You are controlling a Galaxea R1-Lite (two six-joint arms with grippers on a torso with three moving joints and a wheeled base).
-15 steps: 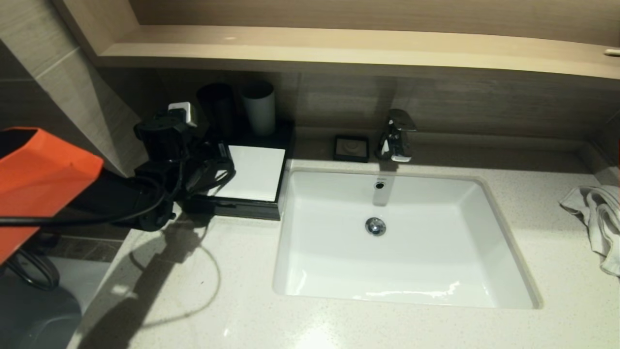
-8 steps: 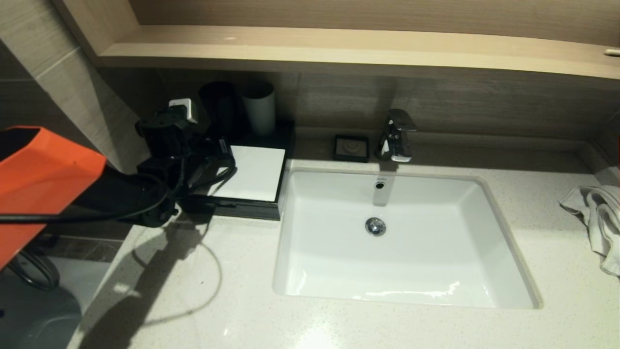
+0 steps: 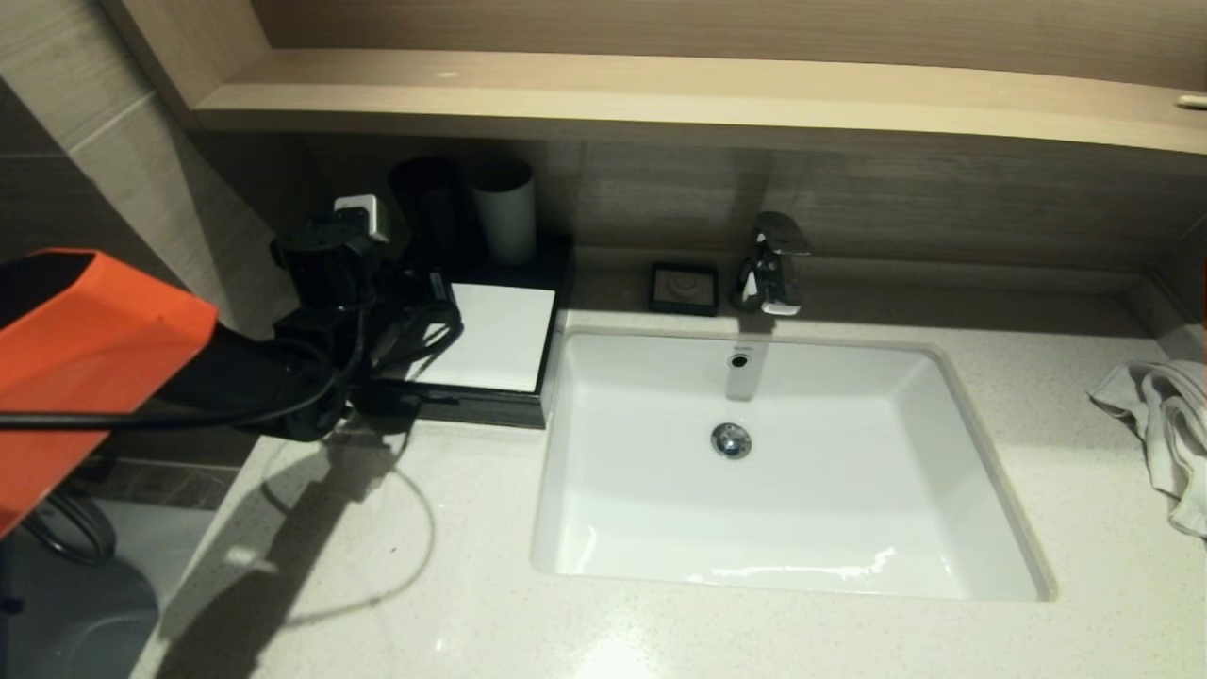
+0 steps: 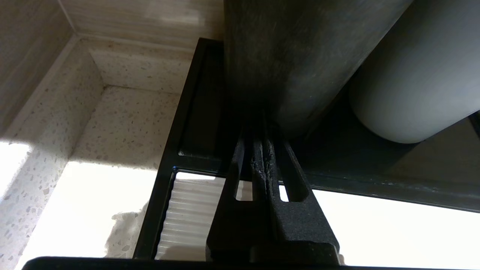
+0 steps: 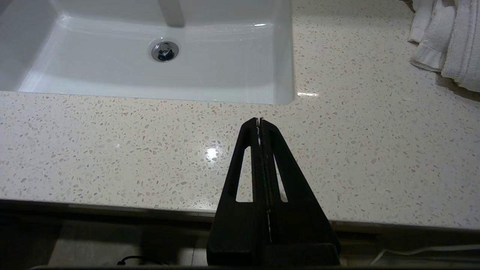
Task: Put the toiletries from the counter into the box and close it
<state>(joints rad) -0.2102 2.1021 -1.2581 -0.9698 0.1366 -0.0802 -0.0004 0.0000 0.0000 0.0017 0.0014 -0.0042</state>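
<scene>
The black box with a white top panel stands at the back left of the speckled counter; its drawer front looks pushed in. No sachets show in any view. My left gripper is shut and empty, low over the box's left side. In the left wrist view its tips are at the foot of the dark cup, above the white panel. My right gripper is shut and empty above the counter's front edge, near the sink's front right corner; the head view does not show it.
A dark cup and a pale cup stand on the box's rear part. The white sink, faucet and black soap dish lie to the right. A towel lies far right. A wooden shelf overhangs.
My left arm has shifted slightly to the right and toward the back wall over the box. Nothing else has moved.
</scene>
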